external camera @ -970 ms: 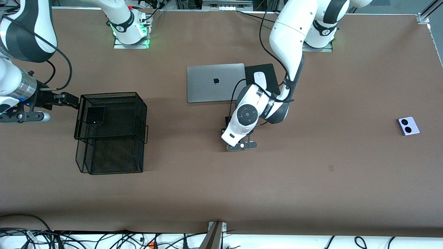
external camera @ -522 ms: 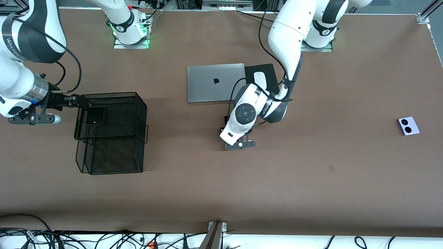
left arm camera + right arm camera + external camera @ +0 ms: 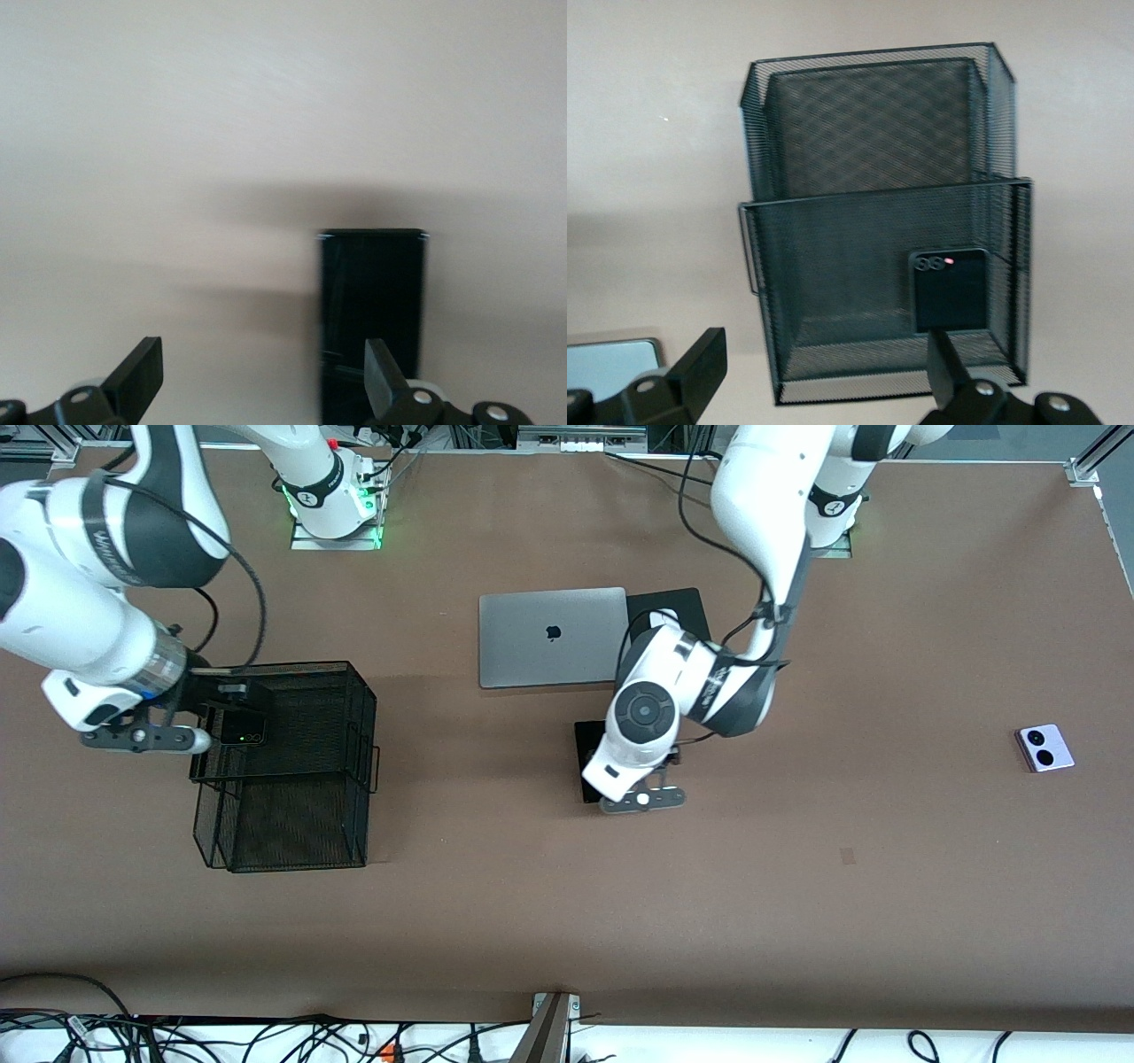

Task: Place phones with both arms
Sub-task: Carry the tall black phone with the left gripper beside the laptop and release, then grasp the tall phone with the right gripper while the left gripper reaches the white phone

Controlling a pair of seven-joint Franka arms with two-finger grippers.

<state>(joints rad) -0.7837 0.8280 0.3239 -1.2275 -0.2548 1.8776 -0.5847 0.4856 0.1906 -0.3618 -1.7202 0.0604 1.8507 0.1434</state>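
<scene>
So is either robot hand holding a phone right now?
No. The left gripper is open over the slab phone; the right gripper is open above the wire basket.

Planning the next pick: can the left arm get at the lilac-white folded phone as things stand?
Probably yes. The lilac-white folded phone lies alone on bare table toward the left arm's end, nothing around it. The left tool is open over the black slab phone, holding nothing.
</scene>
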